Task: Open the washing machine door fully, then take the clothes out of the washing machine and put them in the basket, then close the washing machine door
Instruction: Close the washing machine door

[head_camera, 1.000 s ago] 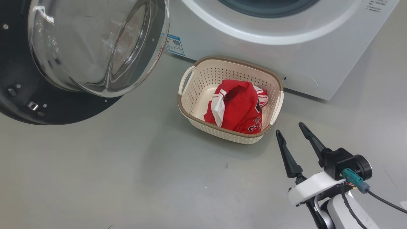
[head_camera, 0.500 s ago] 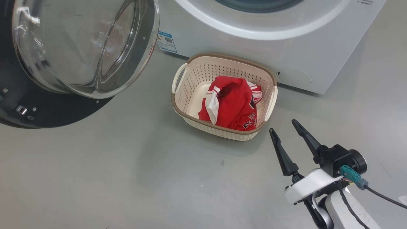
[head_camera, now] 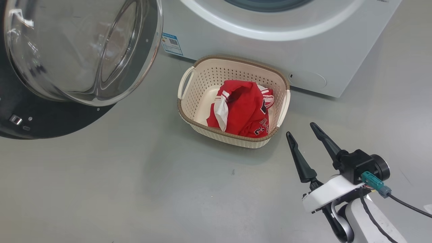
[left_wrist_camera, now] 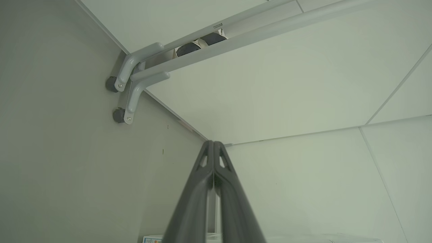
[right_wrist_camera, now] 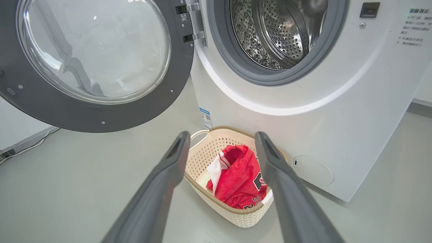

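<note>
Two tools: the right tool (head_camera: 300,130) stands spread and empty near the basket (head_camera: 229,137), the left tool (left_wrist_camera: 213,145) is pressed together, holding nothing. The clothes (head_camera: 241,113) lie inside the basket, before the washing machine (head_camera: 236,47); the washing machine door (head_camera: 20,119) stands open.

Head downward, right wrist level: both show basket (head_camera: 222,72).

On the washing machine (right_wrist_camera: 354,111), lower left of its drum mouth (right_wrist_camera: 219,44), a small blue label (right_wrist_camera: 205,118) carries a QR code. The printed lines (right_wrist_camera: 412,27) upper right of it are too small to read. Below it, the clothes (head_camera: 241,111) show a 2.
</note>
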You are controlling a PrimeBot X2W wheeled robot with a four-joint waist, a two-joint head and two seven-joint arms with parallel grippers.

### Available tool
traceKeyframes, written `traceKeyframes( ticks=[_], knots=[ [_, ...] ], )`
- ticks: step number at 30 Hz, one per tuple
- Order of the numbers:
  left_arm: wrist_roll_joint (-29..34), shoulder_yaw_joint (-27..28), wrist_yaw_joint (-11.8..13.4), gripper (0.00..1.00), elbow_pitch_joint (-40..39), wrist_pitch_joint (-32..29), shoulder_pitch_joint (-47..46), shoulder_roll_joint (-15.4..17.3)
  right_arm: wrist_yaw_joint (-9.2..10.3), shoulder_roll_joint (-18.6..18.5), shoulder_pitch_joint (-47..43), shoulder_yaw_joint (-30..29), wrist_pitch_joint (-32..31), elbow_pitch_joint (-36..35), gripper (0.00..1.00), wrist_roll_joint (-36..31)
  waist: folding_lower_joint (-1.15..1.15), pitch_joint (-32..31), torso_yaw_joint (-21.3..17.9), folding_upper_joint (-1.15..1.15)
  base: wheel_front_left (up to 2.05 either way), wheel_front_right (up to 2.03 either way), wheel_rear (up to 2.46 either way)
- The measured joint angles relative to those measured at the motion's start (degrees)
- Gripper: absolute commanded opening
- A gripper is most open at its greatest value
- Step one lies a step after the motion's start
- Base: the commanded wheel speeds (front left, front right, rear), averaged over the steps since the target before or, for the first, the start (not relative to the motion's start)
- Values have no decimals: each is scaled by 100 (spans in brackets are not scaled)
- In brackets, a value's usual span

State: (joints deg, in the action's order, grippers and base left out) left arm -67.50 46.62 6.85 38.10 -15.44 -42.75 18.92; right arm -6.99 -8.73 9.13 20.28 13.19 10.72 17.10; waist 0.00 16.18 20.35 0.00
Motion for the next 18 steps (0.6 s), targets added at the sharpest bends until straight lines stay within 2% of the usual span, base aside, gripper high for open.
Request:
traceKeyframes(
  ticks=[9, 18],
  knots=[
    [-55, 42, 0, 0, 747, -399, -290, 2, 0, 1, 10, 15, 24, 44, 100, 33, 0, -9, -23, 0, 0, 0, 0],
    [-54, -121, 1, 0, 1144, -831, -569, 0, 0, 2, 49, 33, 26, 68, 100, 35, 0, -14, -44, 0, 0, 0, 0]
  ],
)
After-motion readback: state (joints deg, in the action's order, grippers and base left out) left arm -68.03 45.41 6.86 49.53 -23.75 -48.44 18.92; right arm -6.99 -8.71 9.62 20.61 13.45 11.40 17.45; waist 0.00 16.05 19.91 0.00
